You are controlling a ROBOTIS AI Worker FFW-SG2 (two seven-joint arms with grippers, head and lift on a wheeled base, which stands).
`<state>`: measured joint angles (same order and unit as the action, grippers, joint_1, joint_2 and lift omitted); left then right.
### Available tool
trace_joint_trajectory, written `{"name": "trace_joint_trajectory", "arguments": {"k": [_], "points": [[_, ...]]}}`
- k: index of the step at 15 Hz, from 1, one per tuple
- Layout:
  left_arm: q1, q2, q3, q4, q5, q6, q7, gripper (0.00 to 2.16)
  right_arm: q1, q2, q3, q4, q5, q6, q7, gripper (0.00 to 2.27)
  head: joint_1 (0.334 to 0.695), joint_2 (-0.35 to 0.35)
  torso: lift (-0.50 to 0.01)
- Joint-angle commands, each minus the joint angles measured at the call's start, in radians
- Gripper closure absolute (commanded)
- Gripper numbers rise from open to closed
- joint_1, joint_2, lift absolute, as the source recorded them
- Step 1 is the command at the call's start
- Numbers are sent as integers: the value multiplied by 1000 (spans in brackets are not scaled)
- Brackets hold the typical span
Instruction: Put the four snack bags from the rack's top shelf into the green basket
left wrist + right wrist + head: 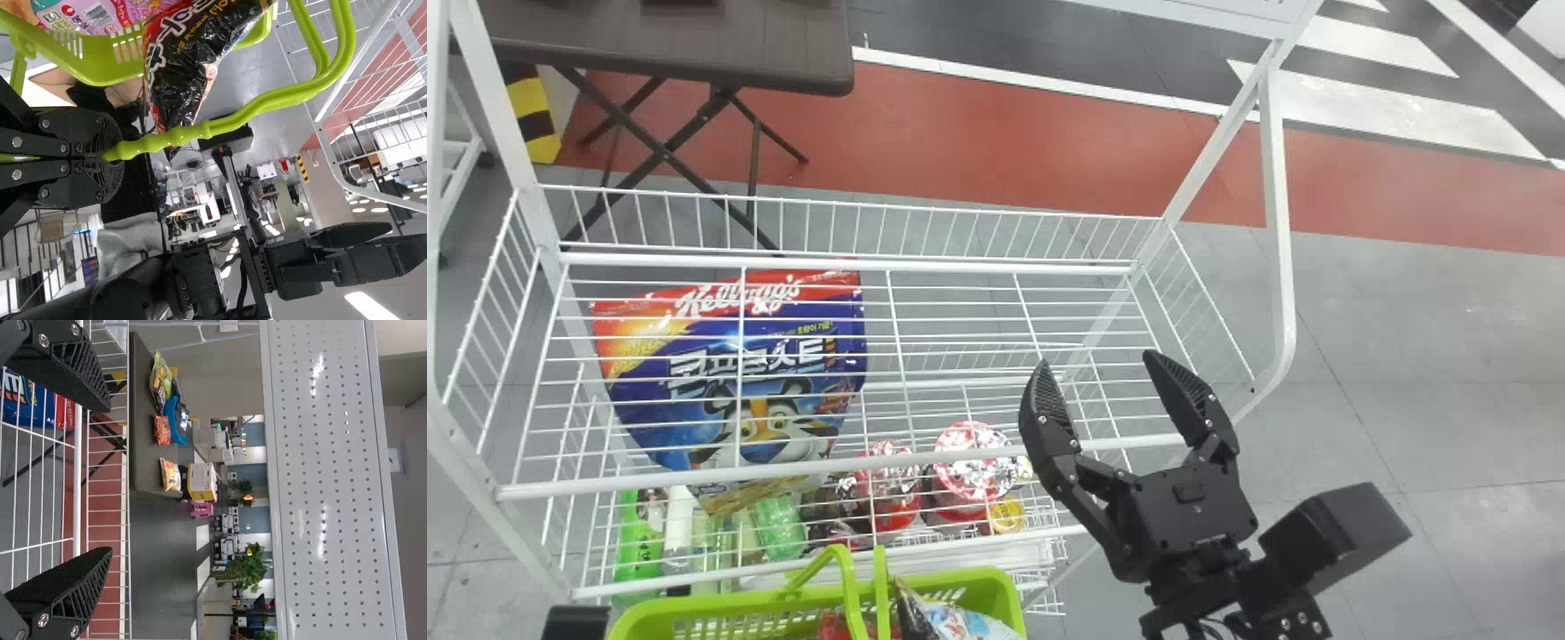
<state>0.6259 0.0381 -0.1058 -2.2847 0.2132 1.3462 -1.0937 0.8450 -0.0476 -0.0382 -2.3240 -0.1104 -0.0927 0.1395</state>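
Over the right front of the white wire rack (pixel 845 265), my right gripper (pixel 1096 360) stands open with nothing between its fingers; the right wrist view shows my right gripper (pixel 107 480) with its fingers wide apart. The green basket (pixel 1009 596) is at the bottom edge, in front of the rack. Part of my left gripper (pixel 574 622) shows beside it. In the left wrist view my left gripper (pixel 110 155) is shut on the green basket handle (pixel 247 115). Inside the basket are a black snack bag (pixel 175 87), standing partly above the rim, and a pink bag (pixel 137 10).
A large blue cereal bag (pixel 738 382) is seen through the rack's wires, with bottles (pixel 639 533) and red-topped packs (pixel 971 462) lower down. Behind the rack stands a dark table (pixel 676 44); snack bags (pixel 170 477) lie on it. A white perforated panel (pixel 330 480) spans the right wrist view.
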Motion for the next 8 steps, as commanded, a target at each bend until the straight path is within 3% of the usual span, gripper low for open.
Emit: {"name": "trace_joint_trajectory", "arguments": {"k": [1,8], "points": [[0,0,0,1,0,0,0,2081,-1,0,0,0,0,0,0,63,695,-350,0],[0,-1,0,1,0,0,2,2081,-1,0,-5,0,0,0,0,63,695,-350,0]]}}
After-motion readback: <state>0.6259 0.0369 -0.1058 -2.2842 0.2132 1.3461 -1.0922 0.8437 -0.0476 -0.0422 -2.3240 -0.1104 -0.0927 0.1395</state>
